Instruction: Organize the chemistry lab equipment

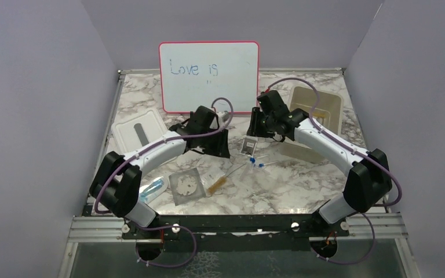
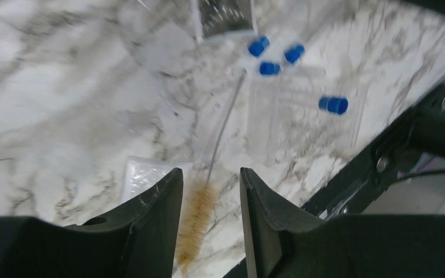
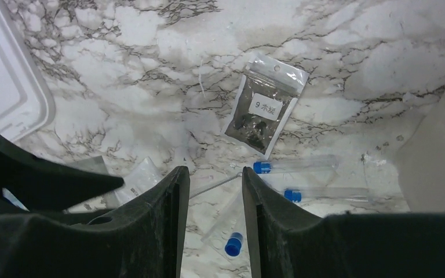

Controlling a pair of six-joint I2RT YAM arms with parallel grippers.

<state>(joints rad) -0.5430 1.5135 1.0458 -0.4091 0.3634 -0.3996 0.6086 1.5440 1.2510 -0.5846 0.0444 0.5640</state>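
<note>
**Left claw** (image 2: 211, 180): the two fingers stand apart and grip nothing. The left wrist view is smeared, so the fine items beyond the fingers are hard to make out. The clear packets show there only as pale patches.

**Right claw** (image 3: 214, 174): the fingers are also parted and empty. The near end of one blue-capped tube (image 3: 233, 243) shows between the fingers. The left arm blocks the lower left of this view.

**Surface and room:** the tabletop (image 1: 290, 185) is white marble pattern with grey veins, enclosed by plain lilac walls. A red-framed whiteboard (image 1: 208, 75) reading "Love is" leans at the back. A beige bin (image 1: 318, 113) sits back right, partly behind the right arm. Its lid (image 1: 139, 130) lies back left.

**Task items:**
- The bristle brush (image 2: 196, 217) lies flat below the gap of the left claw. Its long axis runs diagonally. The tan bristle head points to the near left, and the wire handle points toward the blue caps.
- Two clear tubes (image 3: 301, 165) lie roughly parallel, caps to the left in the right wrist view.
- A packet of dark material (image 3: 263, 113) lies just beyond them, tilted.
- The grey gauze mat (image 1: 185, 185) lies flat beside the brush head.
</note>
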